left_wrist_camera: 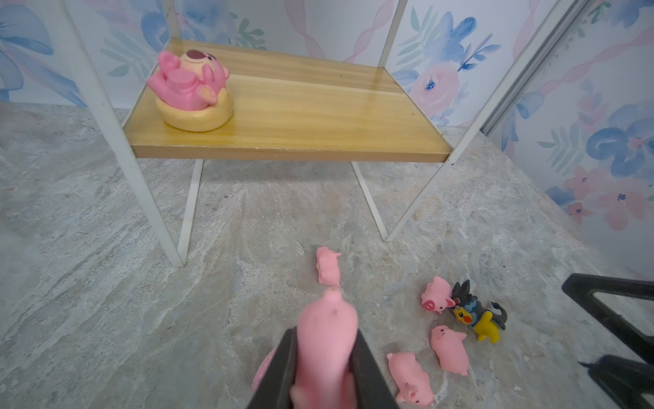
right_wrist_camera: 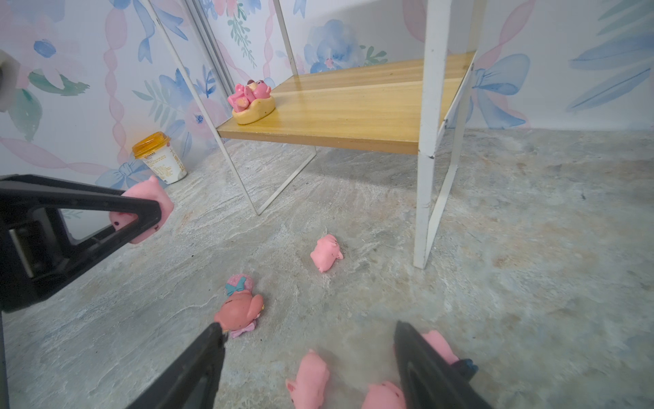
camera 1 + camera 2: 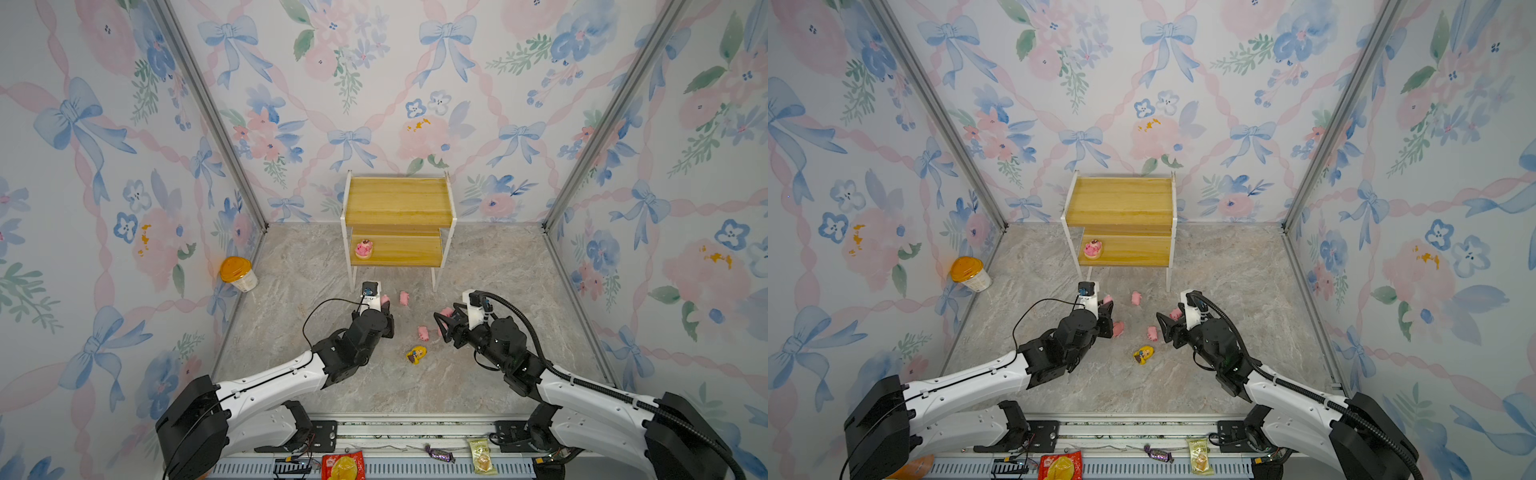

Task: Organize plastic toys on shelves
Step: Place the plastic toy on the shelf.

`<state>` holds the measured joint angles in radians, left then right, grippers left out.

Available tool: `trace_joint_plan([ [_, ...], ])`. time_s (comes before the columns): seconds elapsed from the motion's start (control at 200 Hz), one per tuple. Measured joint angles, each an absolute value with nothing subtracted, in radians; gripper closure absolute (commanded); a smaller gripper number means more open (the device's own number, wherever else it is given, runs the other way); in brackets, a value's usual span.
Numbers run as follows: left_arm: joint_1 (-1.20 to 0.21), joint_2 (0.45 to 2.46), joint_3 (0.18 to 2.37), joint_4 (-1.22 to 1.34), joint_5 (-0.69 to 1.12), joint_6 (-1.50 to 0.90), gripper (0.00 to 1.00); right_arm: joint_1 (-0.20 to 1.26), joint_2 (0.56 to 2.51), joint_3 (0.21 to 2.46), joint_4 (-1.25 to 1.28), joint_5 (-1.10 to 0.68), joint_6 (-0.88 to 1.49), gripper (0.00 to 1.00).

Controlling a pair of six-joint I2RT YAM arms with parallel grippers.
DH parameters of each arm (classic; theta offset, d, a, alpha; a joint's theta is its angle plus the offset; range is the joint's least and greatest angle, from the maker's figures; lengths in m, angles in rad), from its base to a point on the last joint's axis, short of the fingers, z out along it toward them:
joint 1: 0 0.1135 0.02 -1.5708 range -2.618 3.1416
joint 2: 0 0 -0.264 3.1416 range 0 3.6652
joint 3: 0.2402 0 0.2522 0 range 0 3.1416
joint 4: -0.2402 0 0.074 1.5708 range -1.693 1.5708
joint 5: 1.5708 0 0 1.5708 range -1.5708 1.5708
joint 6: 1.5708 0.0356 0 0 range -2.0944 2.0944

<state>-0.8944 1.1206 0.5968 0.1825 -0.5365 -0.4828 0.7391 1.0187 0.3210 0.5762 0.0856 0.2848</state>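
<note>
My left gripper (image 1: 325, 333) is shut on a small pink pig (image 1: 327, 350), held above the floor in front of the shelves (image 3: 399, 199). The right wrist view shows that same pig (image 2: 145, 209) from the side. A pink bear on a round base (image 3: 364, 249) sits at the left end of the lower board (image 1: 300, 117). My right gripper (image 2: 308, 327) stands open low over loose pigs (image 2: 311, 379), with the pink blue-hatted figure (image 2: 240, 308) by one finger. Another pig (image 3: 404, 297), the yellow-haired doll (image 3: 416, 354) and the black-and-yellow creature (image 1: 477, 315) lie on the floor.
An orange-lidded cup (image 3: 238, 273) stands by the left wall. Snack packets (image 3: 344, 465) and a wrapped candy (image 3: 439, 454) lie on the front rail. The rack's thin white legs (image 1: 187, 212) stand just beyond the left gripper. The upper board carries nothing.
</note>
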Motion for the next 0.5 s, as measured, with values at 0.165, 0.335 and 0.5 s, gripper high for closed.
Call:
trace_joint_plan([
  [0.165, -0.849, 1.121, 0.599, 0.192, -0.479, -0.424, 0.77, 0.749, 1.002, 0.321, 0.561, 0.072, 0.268, 0.22],
  [0.335, -0.807, 1.143, 0.638, 0.196, -0.449, -0.385, 0.76, 0.805, 1.000, 0.321, 0.532, 0.076, 0.218, 0.22],
  [0.5, -0.783, 1.228, 0.733, 0.197, -0.443, -0.358, 0.77, 0.847, 0.994, 0.321, 0.523, 0.087, 0.176, 0.22],
])
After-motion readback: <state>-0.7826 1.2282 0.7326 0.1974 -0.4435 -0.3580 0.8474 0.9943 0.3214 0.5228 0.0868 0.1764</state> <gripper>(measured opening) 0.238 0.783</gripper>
